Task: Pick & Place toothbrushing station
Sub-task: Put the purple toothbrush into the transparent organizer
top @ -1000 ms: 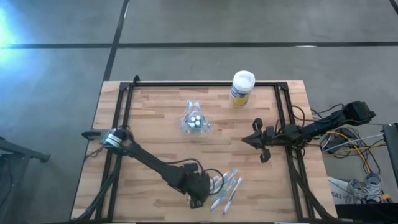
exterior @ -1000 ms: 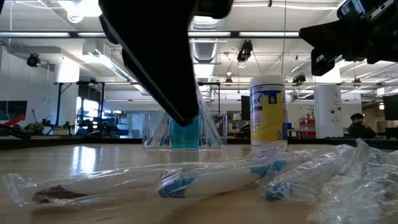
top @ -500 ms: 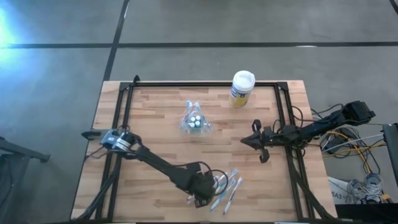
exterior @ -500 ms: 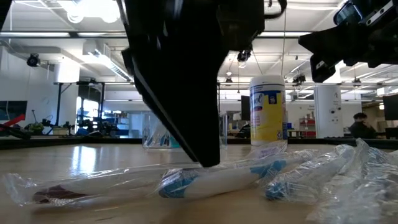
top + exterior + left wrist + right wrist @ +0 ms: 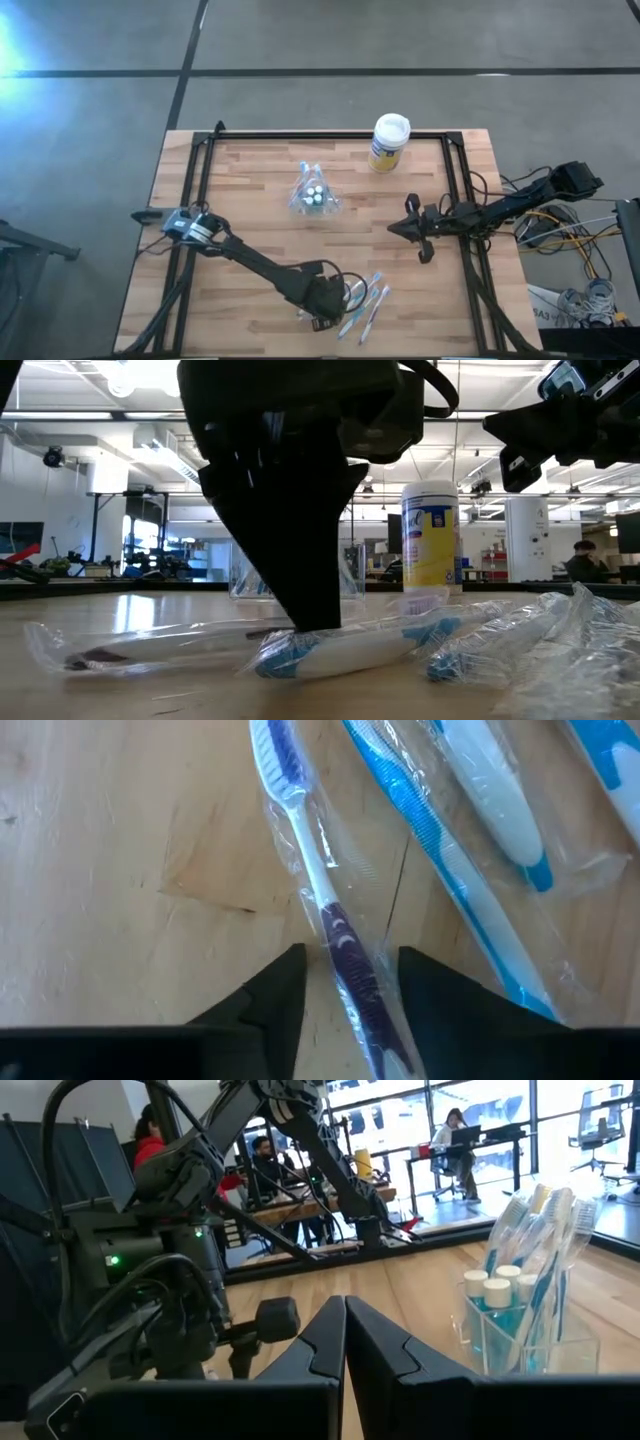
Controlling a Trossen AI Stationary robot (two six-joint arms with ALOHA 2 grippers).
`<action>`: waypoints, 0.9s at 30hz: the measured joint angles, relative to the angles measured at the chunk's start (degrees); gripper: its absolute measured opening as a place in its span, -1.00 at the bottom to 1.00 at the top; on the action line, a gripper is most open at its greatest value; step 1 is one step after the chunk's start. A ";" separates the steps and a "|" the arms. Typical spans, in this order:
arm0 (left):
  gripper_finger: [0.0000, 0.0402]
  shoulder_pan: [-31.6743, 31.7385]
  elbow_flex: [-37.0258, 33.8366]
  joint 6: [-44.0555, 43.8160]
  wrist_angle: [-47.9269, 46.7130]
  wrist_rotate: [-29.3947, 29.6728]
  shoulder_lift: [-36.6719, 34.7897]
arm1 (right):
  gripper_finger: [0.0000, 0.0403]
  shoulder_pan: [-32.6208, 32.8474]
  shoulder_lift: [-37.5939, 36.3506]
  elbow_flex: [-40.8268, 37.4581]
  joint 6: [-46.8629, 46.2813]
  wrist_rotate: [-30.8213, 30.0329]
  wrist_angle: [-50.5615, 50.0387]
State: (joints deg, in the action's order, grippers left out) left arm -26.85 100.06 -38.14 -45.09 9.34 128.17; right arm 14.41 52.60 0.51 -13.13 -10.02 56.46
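The left hand [image 5: 345,982] has dropped onto the wrapped toothbrushes [image 5: 362,300] at the worktop's [image 5: 250,200] near edge, fingers [image 5: 275,995] narrowly astride a purple-handled toothbrush [image 5: 322,910]. The right hand [image 5: 408,227] hangs closed, well apart from the clear holder [image 5: 314,194].

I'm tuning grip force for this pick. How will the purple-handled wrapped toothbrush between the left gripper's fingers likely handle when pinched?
The purple-handled toothbrush looks slim and rigid, so probably light. Its loose clear wrapper may slide under the left gripper, whose fingers straddle the handle, open. Lying flat on the wooden table, it leaves little to grab.
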 joint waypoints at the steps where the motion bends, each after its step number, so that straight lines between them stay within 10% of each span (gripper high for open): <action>1: -0.26 0.04 -0.02 0.37 -0.08 -0.03 -0.01 | -0.96 -0.02 0.00 0.00 0.00 0.00 0.00; 10: -0.94 0.17 -0.13 5.52 -1.16 -1.12 -0.40 | -0.96 0.06 0.00 0.00 -0.30 -0.02 -0.08; 27: -0.99 -0.11 -5.71 20.61 -5.20 4.67 -15.01 | -0.96 0.59 0.00 0.02 2.15 -0.62 2.93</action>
State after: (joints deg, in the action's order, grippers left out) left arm -26.96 94.35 -17.54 -50.29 14.01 113.15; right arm 15.00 52.60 0.53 -10.98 -10.63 59.39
